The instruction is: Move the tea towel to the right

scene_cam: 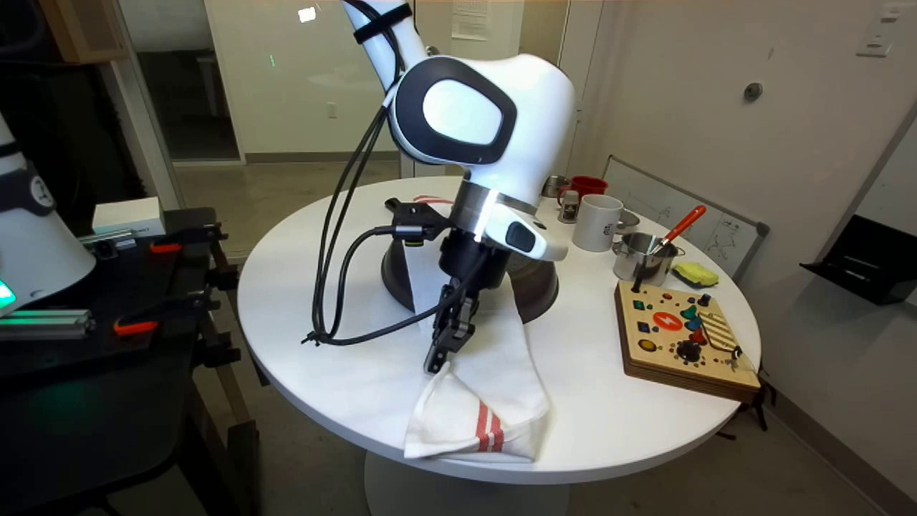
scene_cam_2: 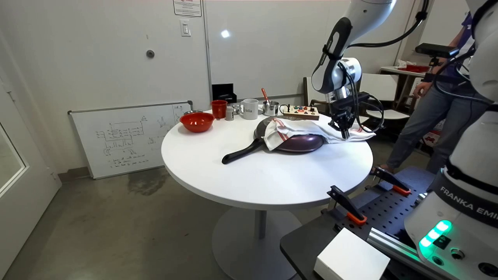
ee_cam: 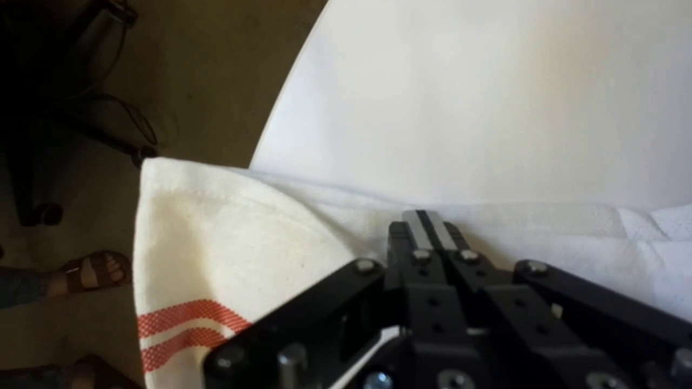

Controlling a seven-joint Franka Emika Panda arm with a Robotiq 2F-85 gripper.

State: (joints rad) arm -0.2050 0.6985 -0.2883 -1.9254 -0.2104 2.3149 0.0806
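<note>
The tea towel is a long white strip with red stripes at its ends. It lies over a dark round pan and runs to the table's edge, where its end is folded over. In an exterior view the towel drapes over the pan. My gripper points down at the towel near the folded end, also in an exterior view. In the wrist view its fingers are together over the white towel. I see no cloth between them; whether the tips touch it is unclear.
A wooden switch box, a metal pot, a white mug and a red mug stand on the round white table. A red bowl and the pan's handle show too. A person stands behind.
</note>
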